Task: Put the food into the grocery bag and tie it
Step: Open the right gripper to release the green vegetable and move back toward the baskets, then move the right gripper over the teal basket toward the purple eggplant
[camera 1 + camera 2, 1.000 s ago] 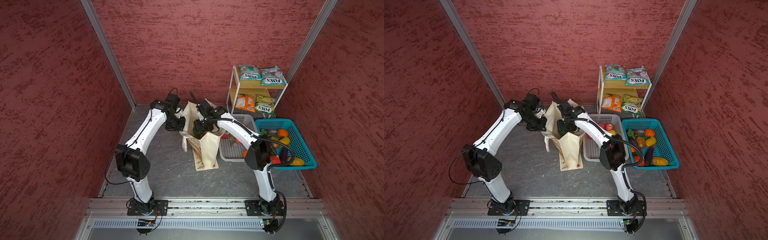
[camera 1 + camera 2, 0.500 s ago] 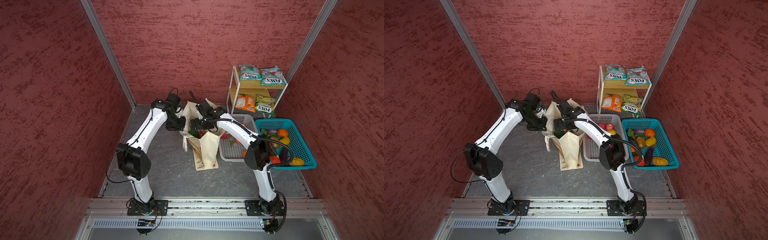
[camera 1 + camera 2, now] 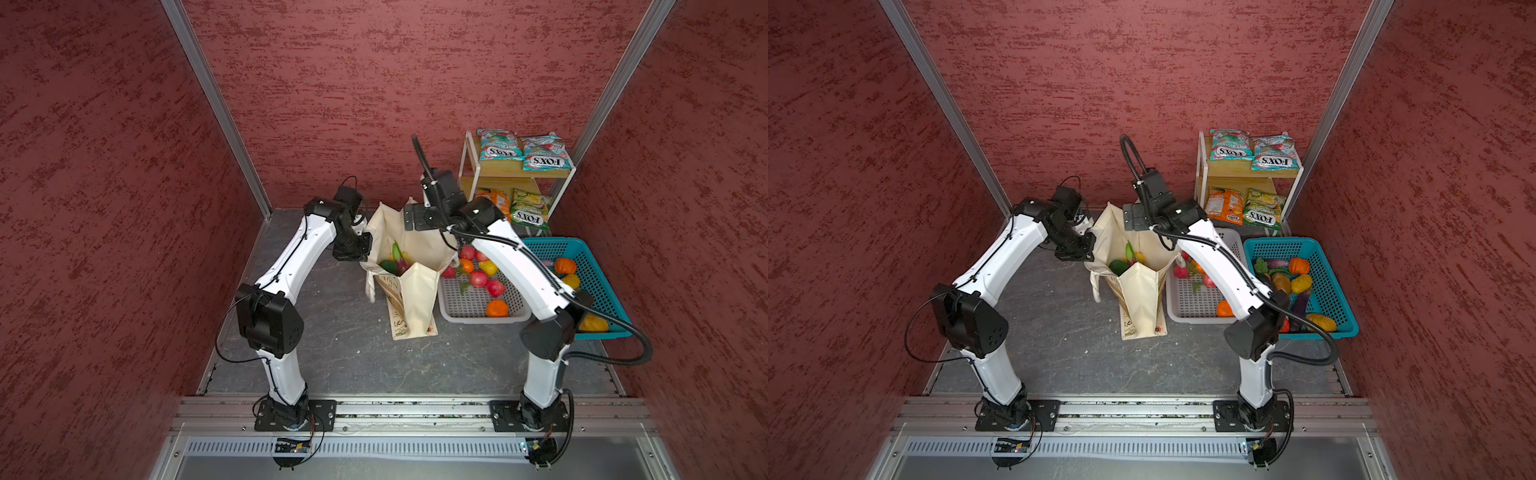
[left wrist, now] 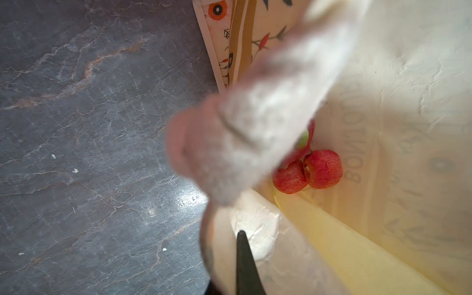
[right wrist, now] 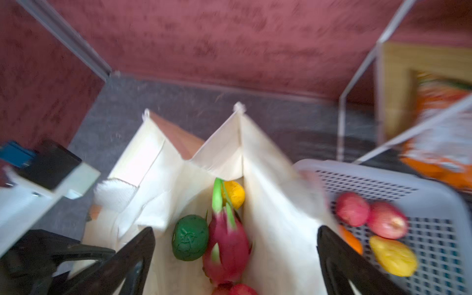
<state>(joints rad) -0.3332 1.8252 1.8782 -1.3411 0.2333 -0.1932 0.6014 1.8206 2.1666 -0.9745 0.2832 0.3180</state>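
Observation:
The cream grocery bag (image 3: 415, 291) (image 3: 1140, 291) stands open mid-floor. Inside lie a pink dragon fruit (image 5: 227, 240), a dark green vegetable (image 5: 190, 237) and a yellow fruit (image 5: 233, 194); in both top views they show in the bag's mouth. My right gripper (image 5: 235, 255) hangs open above the mouth, holding nothing. My left gripper (image 4: 238, 238) (image 3: 360, 258) is shut on the bag's left rim cloth (image 4: 252, 227). Two teal FOX'S packets (image 3: 498, 145) (image 3: 544, 153) lie on the shelf's top.
A grey basket (image 3: 469, 305) with small red apples and oranges stands right of the bag, touching it. A blue basket (image 3: 598, 257) of vegetables lies beyond. The shelf (image 3: 505, 172) holds orange and yellow-green packets below. Red walls close in on three sides.
My right gripper has opened, risen out of the bag's mouth and drawn back toward the rear wall, leaving the food inside. The left arm has held still on the rim.

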